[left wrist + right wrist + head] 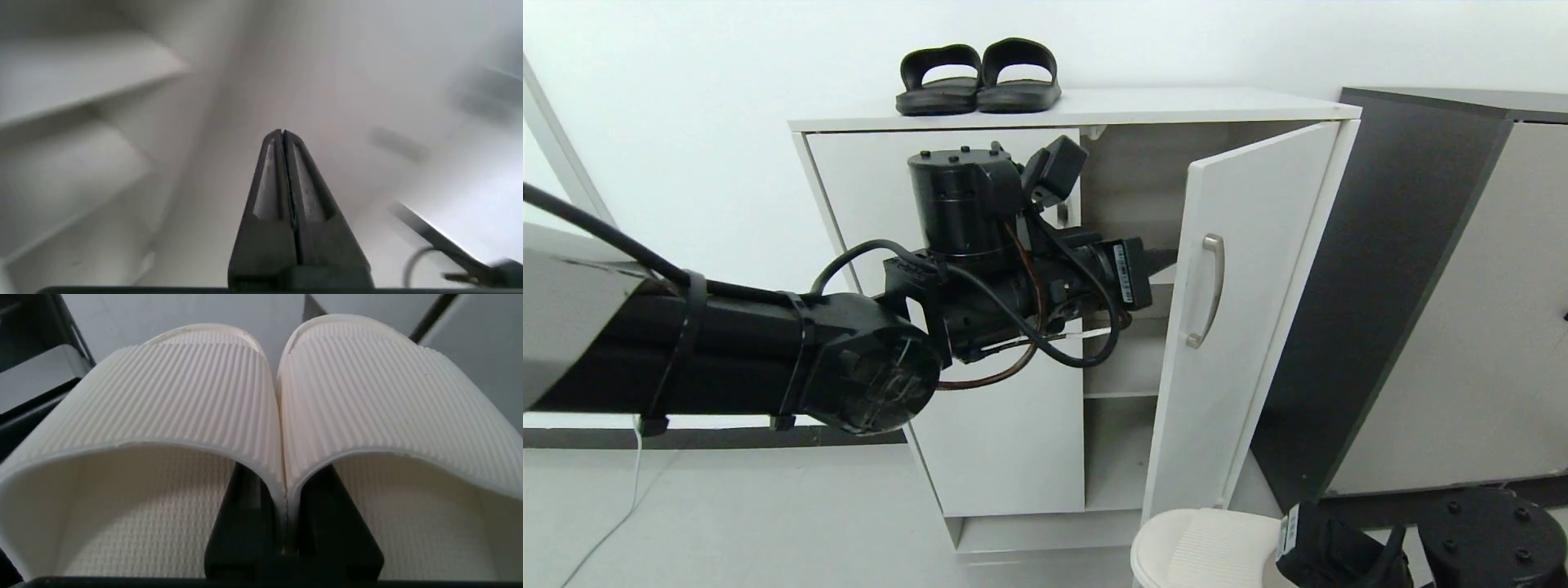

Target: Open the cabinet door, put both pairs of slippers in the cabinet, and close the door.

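Left pincer [283, 155]: closed on nothing, inside the cabinet [947, 457], past its open right door [1241, 269].
Right pincer [286, 539]: you grip the cream slippers [188, 400] by their pinched-together straps, toes pointing ahead.
Key relation: the opening lies up, far and left of that pair.
Black slippers [978, 77]: side by side on the cabinet top.
Cabinet contents: no slippers on the visible shelves.

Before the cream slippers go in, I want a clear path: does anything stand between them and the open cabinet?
Yes. The left pincer, shut, and its black arm occupy the white cabinet's opening at the upper shelf, across the way in. The cream ribbed slippers sit low by the open door.
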`<state>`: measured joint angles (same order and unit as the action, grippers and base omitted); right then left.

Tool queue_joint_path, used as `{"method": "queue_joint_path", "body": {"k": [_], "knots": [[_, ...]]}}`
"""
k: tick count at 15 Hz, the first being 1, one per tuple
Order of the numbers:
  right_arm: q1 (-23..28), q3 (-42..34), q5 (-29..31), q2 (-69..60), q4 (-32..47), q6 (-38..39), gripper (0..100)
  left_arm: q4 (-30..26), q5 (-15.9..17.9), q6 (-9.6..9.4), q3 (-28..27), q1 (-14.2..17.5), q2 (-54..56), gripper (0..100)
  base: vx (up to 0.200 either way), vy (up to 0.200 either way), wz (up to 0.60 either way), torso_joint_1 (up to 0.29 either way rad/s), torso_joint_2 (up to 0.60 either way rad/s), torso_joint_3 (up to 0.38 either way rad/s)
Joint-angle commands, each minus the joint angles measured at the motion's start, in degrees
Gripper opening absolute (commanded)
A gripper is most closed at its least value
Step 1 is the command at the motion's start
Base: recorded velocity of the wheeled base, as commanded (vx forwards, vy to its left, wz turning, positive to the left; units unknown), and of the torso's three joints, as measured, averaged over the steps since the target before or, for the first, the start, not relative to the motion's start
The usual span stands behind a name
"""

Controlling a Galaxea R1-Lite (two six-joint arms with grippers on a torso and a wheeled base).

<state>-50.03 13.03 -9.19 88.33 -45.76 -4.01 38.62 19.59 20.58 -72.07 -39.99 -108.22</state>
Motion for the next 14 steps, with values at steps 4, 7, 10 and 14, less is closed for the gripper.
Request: {"method": "queue_joint_path", "body": {"k": [4, 7, 10, 14], "knots": [[-0.8, -1.8, -2.5, -0.1, -2.0, -0.4, 0, 2.3, -0.2, -0.36, 2.5, -4.2, 0.5, 0, -0.2, 0.0, 0.0, 0.001, 0.0, 0.002], [-0.7, -1.5, -2.4, 0.3, -2.5, -0.3, 0, 5.7, -0.3, -0.36, 4.5, -4.0, 0.5, 0, -0.133, 0.0, 0.0, 0.0, 0.0, 0.003], [0.5, 0.8, -1.4, 2.5, -4.2, 0.8, 0, 8.2, -3.9, -0.54, 9.1, -2.3, 3.8, 0, 0.0, 0.0, 0.0, 0.0, 0.0, 0.0], [1.9, 12.6, 17.6, 11.2, -4.5, 12.3, 0, -0.8, -14.8, -6.78, 23.2, 8.3, 25.2, 0, 0.0, 0.0, 0.0, 0.0, 0.0, 0.0]]}}
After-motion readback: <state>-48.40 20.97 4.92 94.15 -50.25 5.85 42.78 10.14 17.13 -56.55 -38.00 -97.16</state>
